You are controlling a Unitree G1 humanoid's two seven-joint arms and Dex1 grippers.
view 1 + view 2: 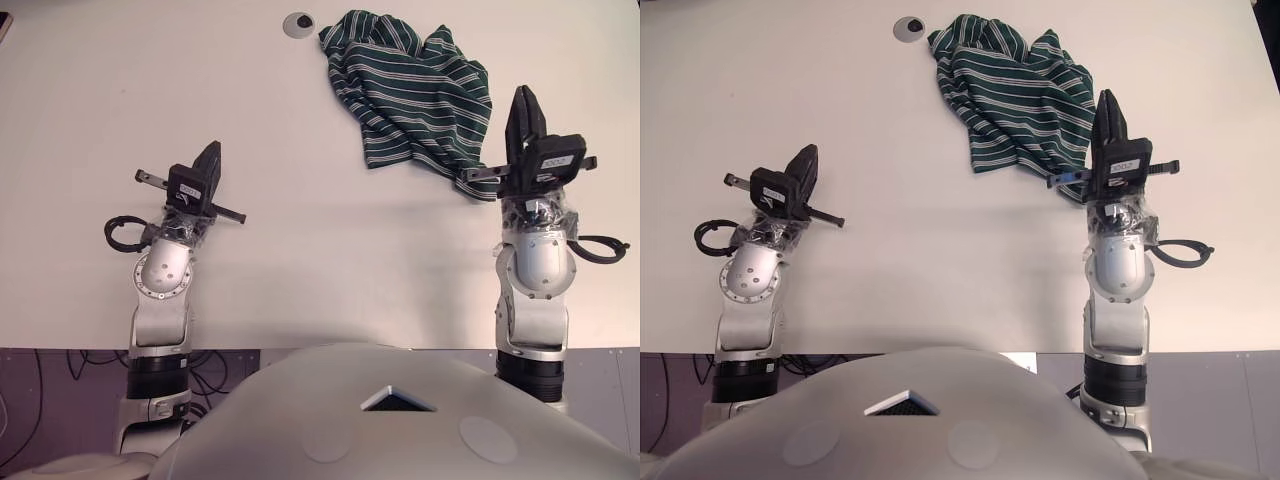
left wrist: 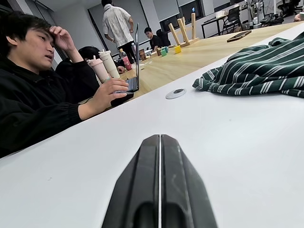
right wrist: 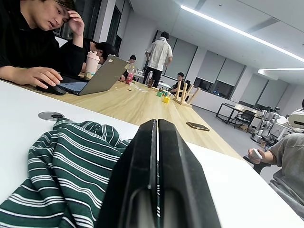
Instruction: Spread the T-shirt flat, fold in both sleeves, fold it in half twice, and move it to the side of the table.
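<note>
Left pincer (image 1: 212,150) and right pincer (image 1: 524,94), black wedges closed tight; crumpled green-striped T-shirt (image 1: 410,90) on smooth white table (image 1: 320,260).

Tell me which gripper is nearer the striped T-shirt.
Right. The right gripper, shut, is close beside the T-shirt, at its right edge. The left gripper, also shut, is far off to the shirt's left, over the table.

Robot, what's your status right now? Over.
Left gripper shut, low over the table. Right gripper shut, beside the T-shirt. T-shirt crumpled at the far side, not yet spread. Round grommet beside it.
</note>
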